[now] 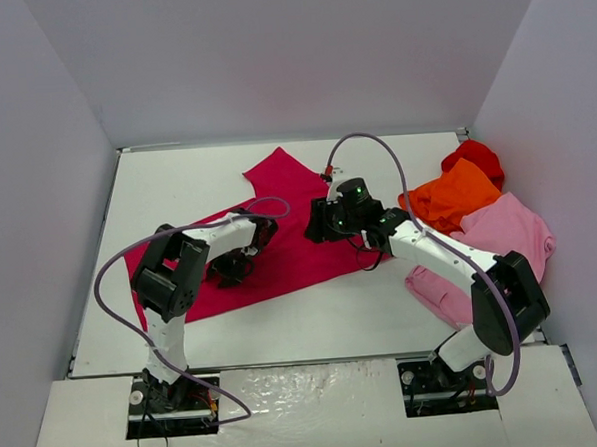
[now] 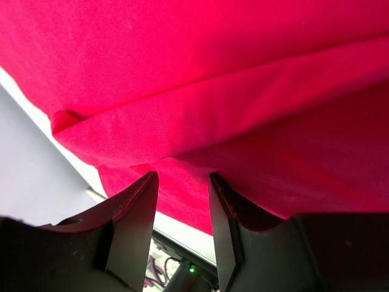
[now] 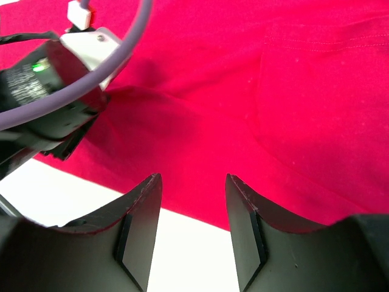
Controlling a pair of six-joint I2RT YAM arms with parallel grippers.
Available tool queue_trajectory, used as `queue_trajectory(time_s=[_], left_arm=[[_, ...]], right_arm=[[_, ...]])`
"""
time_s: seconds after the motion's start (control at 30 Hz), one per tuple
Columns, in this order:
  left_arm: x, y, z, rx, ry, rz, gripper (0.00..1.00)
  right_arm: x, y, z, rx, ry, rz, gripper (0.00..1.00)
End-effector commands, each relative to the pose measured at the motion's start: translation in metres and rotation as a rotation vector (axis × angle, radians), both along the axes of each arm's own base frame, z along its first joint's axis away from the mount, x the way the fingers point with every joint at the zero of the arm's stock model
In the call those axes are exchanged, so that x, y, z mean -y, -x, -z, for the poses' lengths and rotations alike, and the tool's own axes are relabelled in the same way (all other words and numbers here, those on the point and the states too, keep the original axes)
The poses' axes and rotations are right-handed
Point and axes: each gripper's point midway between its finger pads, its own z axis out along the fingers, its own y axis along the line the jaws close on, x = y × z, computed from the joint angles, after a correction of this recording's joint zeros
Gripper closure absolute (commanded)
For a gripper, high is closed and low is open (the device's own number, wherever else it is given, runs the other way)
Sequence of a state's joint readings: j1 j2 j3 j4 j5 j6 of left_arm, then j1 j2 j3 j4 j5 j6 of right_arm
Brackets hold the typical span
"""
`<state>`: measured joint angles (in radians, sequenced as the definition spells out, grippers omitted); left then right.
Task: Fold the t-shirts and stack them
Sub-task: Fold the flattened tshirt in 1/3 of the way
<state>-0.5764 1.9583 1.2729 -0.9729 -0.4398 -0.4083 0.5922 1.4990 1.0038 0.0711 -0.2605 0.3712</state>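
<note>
Top external view, starting at the left: your left claw (image 1: pixel 231 269) sits low on the near-left part of the crimson-magenta t-shirt (image 1: pixel 277 190), which lies spread across the middle of the white bench (image 1: pixel 176 180). One sleeve of the shirt points toward the back wall. In the left wrist view the left claw (image 2: pixel 182 176) has its fingers parted and nothing is pinched between them. A doubled edge of the crimson-magenta t-shirt (image 2: pixel 243 103) runs across the frame just past the tips, and a strip of bare bench shows at the lower left.

Moving right, your right claw (image 1: pixel 319 225) hangs over the right half of the same shirt, near its middle. In the right wrist view the right claw (image 3: pixel 191 179) is spread wide and holds nothing. You see flat crimson cloth (image 3: pixel 292 91) beyond the fingers, white bench under the near hem, and the left arm's wrist (image 3: pixel 55 85) at the upper left.

At the right edge of the bench, apart from the spread shirt, the other three are bunched together. The orange t-shirt (image 1: pixel 452 195) lies nearest the middle, the red t-shirt (image 1: pixel 475 157) just behind it, and the light pink t-shirt (image 1: pixel 500 248) in front, touching the orange one.
</note>
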Motion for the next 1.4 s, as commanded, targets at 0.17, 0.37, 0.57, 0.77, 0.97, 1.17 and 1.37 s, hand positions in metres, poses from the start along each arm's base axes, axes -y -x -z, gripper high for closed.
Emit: queue_trajectory(time_s=[0.17,0.37,0.57,0.77,0.97,1.17,1.37], left_arm=[[-0.002,-0.039,-0.028,0.169,-0.041,-0.019,0.64],[-0.002,-0.039,-0.034,0.175,-0.03,-0.017,0.64],[-0.005,-0.04,-0.022,0.159,-0.033,-0.026,0.65],[-0.002,-0.048,-0.02,0.171,-0.029,-0.027,0.87],[-0.002,-0.056,-0.036,0.217,-0.031,-0.032,1.0],[-0.006,-0.063,-0.057,0.252,-0.015,-0.039,1.0],[-0.02,-0.087,-0.061,0.22,-0.003,-0.064,1.0]], right_arm=[[0.003,-0.001,-0.031,0.077,-0.047,0.015,0.57],[0.001,-0.003,-0.031,0.077,-0.048,0.014,0.57],[0.002,-0.002,-0.03,0.076,-0.045,0.012,0.57],[0.003,0.0,-0.027,0.072,-0.039,0.009,0.57],[0.004,0.0,-0.024,0.069,-0.033,0.009,0.57],[0.004,0.001,-0.02,0.064,-0.026,0.005,0.57],[0.003,0.007,-0.019,0.055,-0.035,-0.01,0.57]])
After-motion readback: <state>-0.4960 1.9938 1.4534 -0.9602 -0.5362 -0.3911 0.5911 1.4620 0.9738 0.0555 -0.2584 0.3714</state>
